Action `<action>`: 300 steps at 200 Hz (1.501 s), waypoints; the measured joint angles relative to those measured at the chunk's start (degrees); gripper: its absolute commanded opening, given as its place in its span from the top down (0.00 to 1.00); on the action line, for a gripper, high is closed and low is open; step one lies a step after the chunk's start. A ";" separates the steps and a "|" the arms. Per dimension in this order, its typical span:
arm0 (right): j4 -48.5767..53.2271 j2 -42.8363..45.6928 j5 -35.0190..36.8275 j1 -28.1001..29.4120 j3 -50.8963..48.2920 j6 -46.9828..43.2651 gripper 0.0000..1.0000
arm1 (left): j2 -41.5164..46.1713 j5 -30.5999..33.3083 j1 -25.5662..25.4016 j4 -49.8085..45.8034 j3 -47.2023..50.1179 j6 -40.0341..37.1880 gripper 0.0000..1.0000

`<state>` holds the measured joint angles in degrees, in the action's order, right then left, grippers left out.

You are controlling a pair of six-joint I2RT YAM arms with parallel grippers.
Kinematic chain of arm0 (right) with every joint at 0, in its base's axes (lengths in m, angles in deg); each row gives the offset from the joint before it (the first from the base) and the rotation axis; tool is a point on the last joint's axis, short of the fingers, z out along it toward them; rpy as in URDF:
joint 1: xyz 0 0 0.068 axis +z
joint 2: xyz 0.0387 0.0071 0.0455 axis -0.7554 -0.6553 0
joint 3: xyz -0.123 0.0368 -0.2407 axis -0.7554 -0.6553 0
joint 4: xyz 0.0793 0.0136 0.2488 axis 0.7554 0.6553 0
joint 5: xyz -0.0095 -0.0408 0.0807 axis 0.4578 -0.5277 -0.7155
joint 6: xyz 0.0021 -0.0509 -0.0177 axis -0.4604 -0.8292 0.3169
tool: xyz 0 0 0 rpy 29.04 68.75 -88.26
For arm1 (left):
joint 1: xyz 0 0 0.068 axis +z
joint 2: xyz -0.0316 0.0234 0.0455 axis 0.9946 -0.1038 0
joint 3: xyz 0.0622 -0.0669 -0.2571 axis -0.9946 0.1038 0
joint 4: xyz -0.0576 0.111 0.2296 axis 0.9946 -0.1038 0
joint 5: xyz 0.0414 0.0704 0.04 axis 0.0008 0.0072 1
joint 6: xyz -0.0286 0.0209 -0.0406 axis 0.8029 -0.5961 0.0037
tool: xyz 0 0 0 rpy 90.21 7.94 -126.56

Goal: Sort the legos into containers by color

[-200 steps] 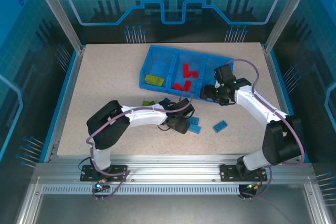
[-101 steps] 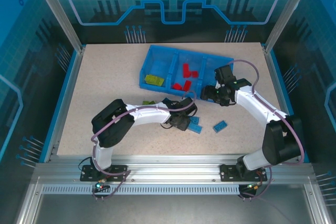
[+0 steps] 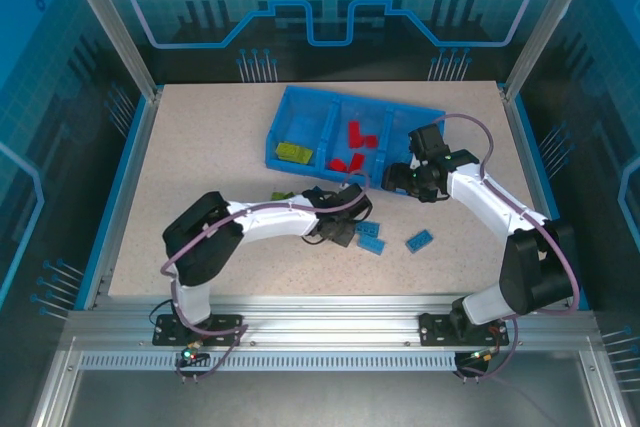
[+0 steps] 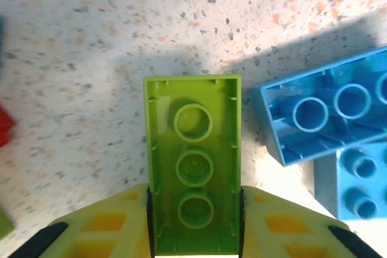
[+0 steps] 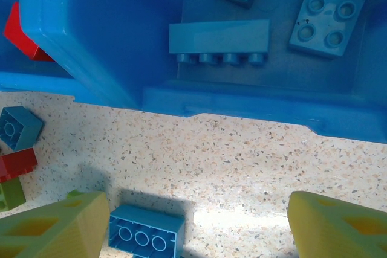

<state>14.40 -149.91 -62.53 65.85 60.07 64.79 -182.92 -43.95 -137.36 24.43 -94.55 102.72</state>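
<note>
My left gripper (image 4: 193, 222) is shut on a lime green lego (image 4: 193, 167), held hollow side up just above the table. In the top view the left gripper (image 3: 336, 230) is among loose legos near the table's middle. My right gripper (image 5: 199, 228) is open over bare table just in front of the blue tray (image 5: 254, 110). A light blue lego (image 5: 147, 235) lies by its left finger. The tray (image 3: 283, 117) holds green legos (image 3: 293, 151) on the left, red legos (image 3: 355, 142) in the middle and blue legos (image 5: 219, 36) on the right.
Light blue legos (image 4: 326, 113) lie right of the held one. More loose blue legos (image 3: 420, 240) lie between the arms, and a green one (image 3: 281, 196) lies behind the left forearm. Blue (image 5: 18, 126), red (image 5: 18, 164) and green (image 5: 11, 193) legos sit left of the right gripper.
The left arm has shifted a little to the left, its gripper staying low among the loose legos. The right arm has hardly moved.
</note>
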 measured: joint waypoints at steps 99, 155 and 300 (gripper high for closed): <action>-0.42 -0.07 0.61 5.66 -1.16 -0.85 0.21 | 9.22 0.76 20.76 -1.11 -7.23 -3.34 0.68; 1.09 -3.89 3.56 14.25 -1.14 4.63 0.12 | -1.36 -7.10 30.84 0.55 -18.23 -4.70 0.68; 4.15 -17.07 5.09 19.28 3.19 16.11 0.14 | -11.43 -12.96 31.85 0.66 -27.41 -2.73 0.25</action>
<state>18.55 -166.98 -57.44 85.13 63.26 80.90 -194.35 -56.91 -105.52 25.08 -121.96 99.99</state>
